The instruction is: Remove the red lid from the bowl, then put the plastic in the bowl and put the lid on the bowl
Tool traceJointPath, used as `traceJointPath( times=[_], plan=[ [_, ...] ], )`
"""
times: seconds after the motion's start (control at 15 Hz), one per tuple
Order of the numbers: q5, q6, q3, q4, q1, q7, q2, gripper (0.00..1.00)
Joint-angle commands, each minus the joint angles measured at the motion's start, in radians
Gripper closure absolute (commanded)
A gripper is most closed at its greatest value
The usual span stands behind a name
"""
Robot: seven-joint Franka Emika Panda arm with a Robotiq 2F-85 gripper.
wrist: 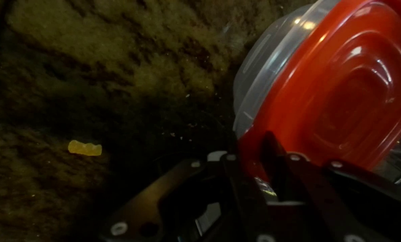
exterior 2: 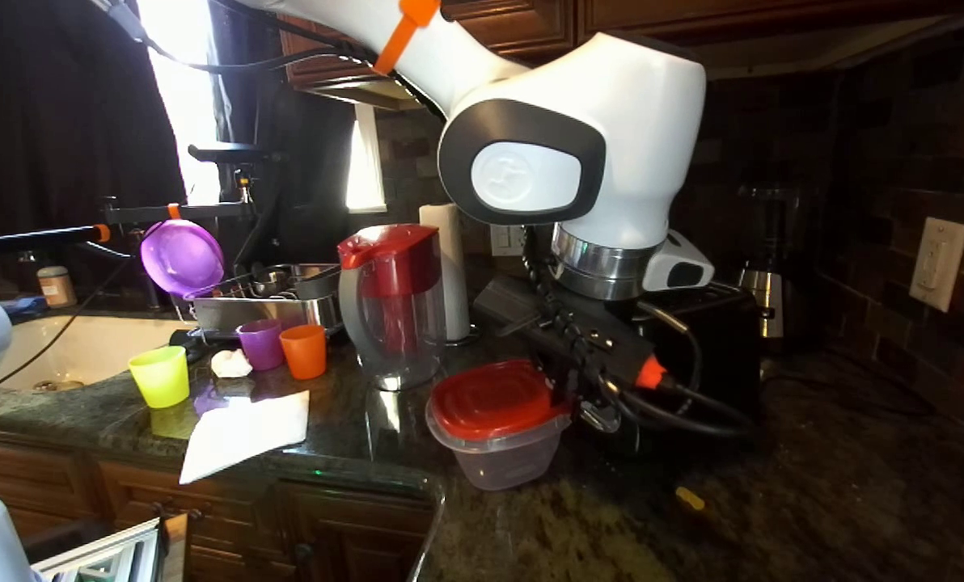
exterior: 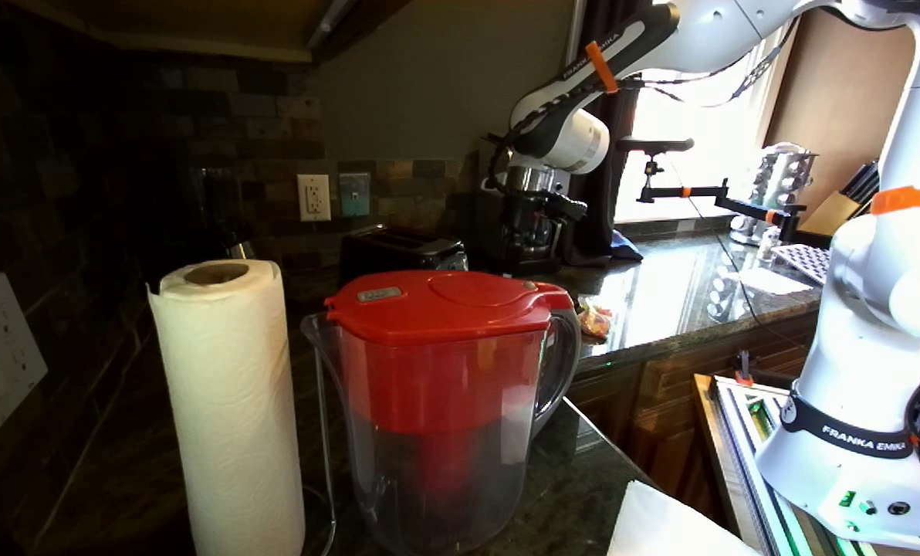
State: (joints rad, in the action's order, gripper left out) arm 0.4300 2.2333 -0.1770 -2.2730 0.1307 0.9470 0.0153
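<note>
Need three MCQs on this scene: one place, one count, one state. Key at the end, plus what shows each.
1. The yellow piece lies:
A in the sink
B on the counter
C on the toaster

2. Cups standing on the counter:
A three
B five
C one

3. The clear container is:
A lying on its side
B uncovered
C covered by the red lid

Key:
1 B: the wrist view shows it on the stone.
2 A: lime one, purple one, orange one.
3 C: the lid lies over its top in an exterior view; whether sealed, can't tell.
</note>
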Motion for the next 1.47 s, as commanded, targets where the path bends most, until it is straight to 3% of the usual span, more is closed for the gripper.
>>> traceJointPath(
  times=[0.0, 0.47, 0.8, 1.4],
  plan=[
    [0.011, -0.075, 0.005, 0.012, 0.016, 0.003, -0.029, 0.94],
    [-0.054, -0.175, -0.015, 0.043, 0.035, -0.023, -0.090, 0.94],
    [-0.218, -0.224, -0.031, 0.096, 0.053, -0.079, -0.101, 0.94],
    [-0.420, -0.189, -0.073, 0.175, 0.094, -0.091, -0.082, 0.94]
  ],
)
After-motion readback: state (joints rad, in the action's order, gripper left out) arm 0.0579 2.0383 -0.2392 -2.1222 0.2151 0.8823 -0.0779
